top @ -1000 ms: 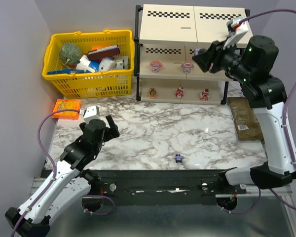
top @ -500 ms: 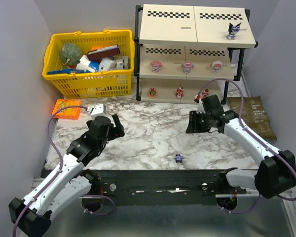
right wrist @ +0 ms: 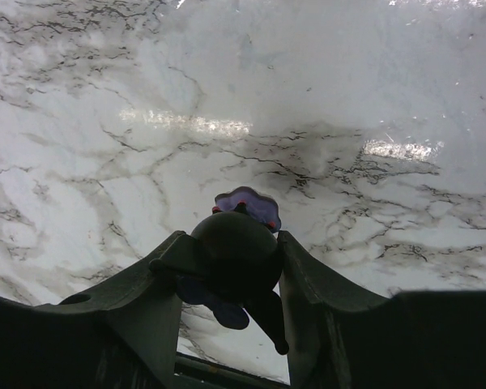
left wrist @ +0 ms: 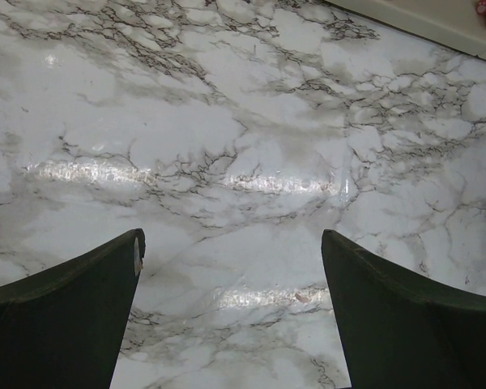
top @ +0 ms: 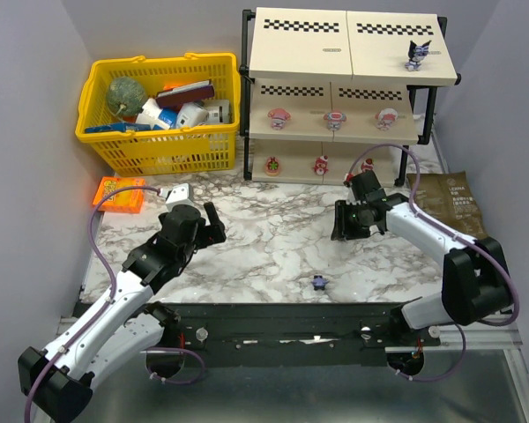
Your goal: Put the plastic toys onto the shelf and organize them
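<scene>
The shelf (top: 347, 51) stands at the back. A dark purple figurine (top: 416, 55) is on its top tier. Three pink-and-white figurines (top: 335, 119) are on the middle tier and three red-pink ones (top: 321, 164) on the bottom. Another dark purple figurine (top: 318, 282) lies on the marble near the front edge. My right gripper (top: 342, 220) is low over the table in front of the shelf. In the right wrist view it (right wrist: 229, 238) is shut on a dark purple figurine (right wrist: 236, 258). My left gripper (top: 210, 227) (left wrist: 231, 239) is open and empty over bare marble.
A yellow mesh basket (top: 159, 141) with larger items stands at the back left. An orange packet (top: 119, 194) lies in front of it. A brown pouch (top: 450, 207) lies right of the shelf, beside my right arm.
My right arm has come down from the top tier, where a dark purple figurine now stands, to the table in front of the shelf. My left gripper has crept right.
</scene>
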Controlling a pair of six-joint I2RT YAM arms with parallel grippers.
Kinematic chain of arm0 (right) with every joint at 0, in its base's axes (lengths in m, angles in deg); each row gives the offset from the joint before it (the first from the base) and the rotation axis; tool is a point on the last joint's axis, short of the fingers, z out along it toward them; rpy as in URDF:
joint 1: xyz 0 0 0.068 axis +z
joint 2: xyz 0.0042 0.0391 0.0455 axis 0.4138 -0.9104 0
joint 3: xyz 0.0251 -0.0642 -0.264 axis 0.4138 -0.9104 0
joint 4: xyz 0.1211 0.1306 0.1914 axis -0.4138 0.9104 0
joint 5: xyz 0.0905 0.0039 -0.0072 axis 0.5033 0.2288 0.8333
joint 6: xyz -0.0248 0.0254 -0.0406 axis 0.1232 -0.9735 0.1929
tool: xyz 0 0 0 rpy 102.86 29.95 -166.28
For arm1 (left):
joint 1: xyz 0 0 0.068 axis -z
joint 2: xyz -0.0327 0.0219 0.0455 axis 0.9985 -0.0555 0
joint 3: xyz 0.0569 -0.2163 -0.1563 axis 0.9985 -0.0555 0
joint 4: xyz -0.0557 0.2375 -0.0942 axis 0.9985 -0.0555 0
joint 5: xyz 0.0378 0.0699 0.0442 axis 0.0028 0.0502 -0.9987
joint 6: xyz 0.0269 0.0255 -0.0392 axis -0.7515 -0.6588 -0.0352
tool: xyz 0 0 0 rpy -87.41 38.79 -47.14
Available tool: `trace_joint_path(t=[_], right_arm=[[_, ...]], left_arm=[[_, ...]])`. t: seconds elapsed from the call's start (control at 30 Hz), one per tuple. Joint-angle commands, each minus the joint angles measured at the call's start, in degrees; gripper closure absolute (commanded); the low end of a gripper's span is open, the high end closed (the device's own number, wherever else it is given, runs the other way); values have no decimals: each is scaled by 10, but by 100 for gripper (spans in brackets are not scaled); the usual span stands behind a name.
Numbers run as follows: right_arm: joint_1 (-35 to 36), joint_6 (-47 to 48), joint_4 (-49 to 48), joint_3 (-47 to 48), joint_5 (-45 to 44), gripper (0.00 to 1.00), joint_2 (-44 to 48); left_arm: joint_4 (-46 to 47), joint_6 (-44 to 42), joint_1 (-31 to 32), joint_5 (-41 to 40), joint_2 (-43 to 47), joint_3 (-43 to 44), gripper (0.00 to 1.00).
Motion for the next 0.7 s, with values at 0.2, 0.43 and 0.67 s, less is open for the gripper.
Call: trace_joint_path(t=[0.2,0.43,0.67], right_arm=[[9,-7,-23,-9,-26,37,-41],[14,-22,-15,-6,-34,31,-28],[54,-18,13,1,-19,27,73]], left_arm=[[0,7,1,7,8,0,1],[-11,6,1,7,17,0,1],[-21,3,1,9,26,5,1]])
